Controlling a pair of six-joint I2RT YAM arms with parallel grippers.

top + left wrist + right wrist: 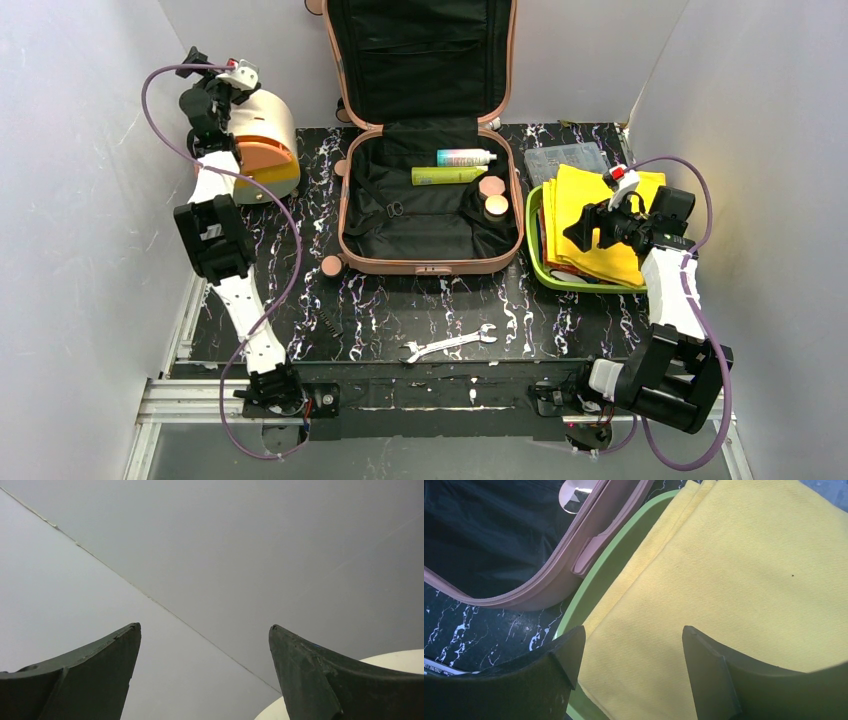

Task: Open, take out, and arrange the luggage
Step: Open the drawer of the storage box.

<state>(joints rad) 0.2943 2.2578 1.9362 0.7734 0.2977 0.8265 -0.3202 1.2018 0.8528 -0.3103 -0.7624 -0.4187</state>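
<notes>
Black marbled table (560, 300) is bearing the luggage (420, 225) centrally, open, long axis running left to right, lid rising rearward | my left gripper (204, 626) is gaping wide | my right gripper (633, 628) is hanging spread, empty, over yellow cloth (724, 580) | right wrist alone is showing the zipper seam (524, 594).

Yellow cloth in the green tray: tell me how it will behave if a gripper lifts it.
The yellow cloth is probably floppy: it lies flat in folded layers in the green tray, so a pinch at one edge may lift only the top layer, which would sag. It looks thin, so likely light. Its ribbed weave should resist slipping.
</notes>
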